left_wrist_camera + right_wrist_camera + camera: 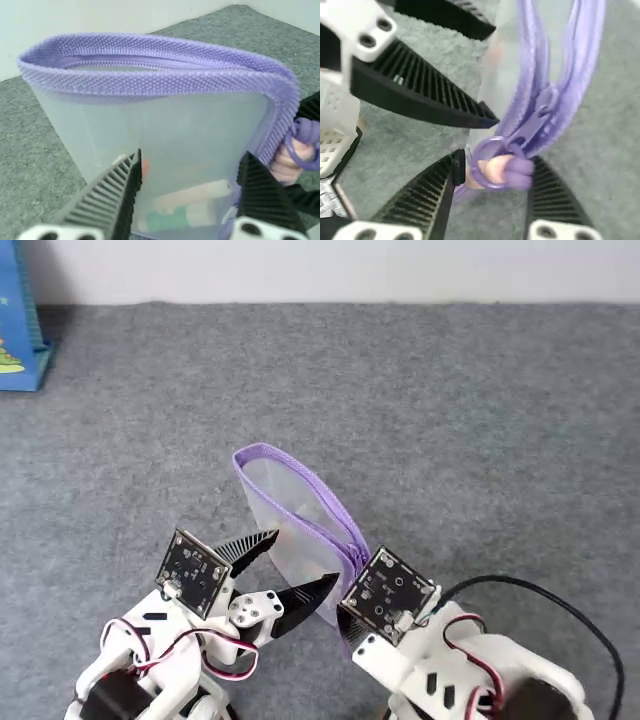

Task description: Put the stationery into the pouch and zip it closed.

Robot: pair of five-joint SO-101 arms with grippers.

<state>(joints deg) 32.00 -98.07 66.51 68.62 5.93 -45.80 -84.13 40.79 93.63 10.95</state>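
**Desk:** Where is the pouch (290,510)?

**Photographer:** It stands on edge mid-table (480,420), running from 11 o'clock to 5 o'clock in the high view. The stationery (192,207) lies low inside, seen through the clear wall.

**Desk:** And the arms?

**Photographer:** At the pouch's 8 o'clock, the left gripper (305,557) has its jaws spread wide, tips at the clear wall. At the 5 o'clock end, the right gripper (499,160) is closing on the zip pull (502,170). A blue box (20,325) sits at the far 10 o'clock corner.
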